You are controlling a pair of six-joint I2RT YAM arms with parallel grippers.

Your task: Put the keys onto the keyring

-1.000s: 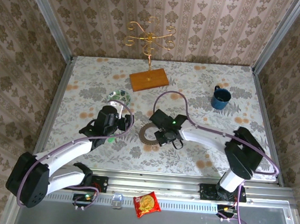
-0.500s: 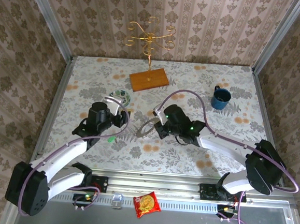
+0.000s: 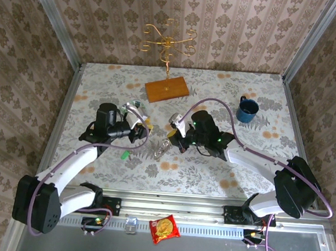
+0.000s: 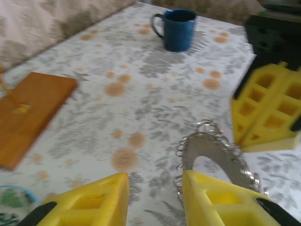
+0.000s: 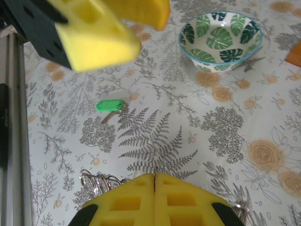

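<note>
The keyring (image 4: 217, 159), a flat grey ring with small wire loops along its rim, is lifted off the table and tilted on edge (image 3: 162, 149). My right gripper (image 5: 154, 175) is shut on its rim, with loops (image 5: 94, 183) sticking out beside the fingers. One of the keys, with a green head (image 5: 109, 105), lies flat on the tablecloth (image 3: 124, 155). My left gripper (image 4: 155, 181) is open just left of the ring with only cloth between its fingers; its right finger (image 4: 211, 197) overlaps the ring's near edge. From above, the left gripper (image 3: 142, 126) hangs by the bowl, facing the right gripper (image 3: 176, 139).
A green-leaf patterned bowl (image 5: 220, 37) stands just behind the left gripper. A wooden base (image 3: 167, 89) with a gold wire stand (image 3: 167, 43) is at the back. A blue mug (image 3: 246, 109) stands at back right. A snack packet (image 3: 164, 228) lies on the front rail.
The right gripper has lifted the keyring off the table and tipped it on edge, moving left. The left gripper has moved back toward the bowl and narrowed its jaws. The green key stayed put.
</note>
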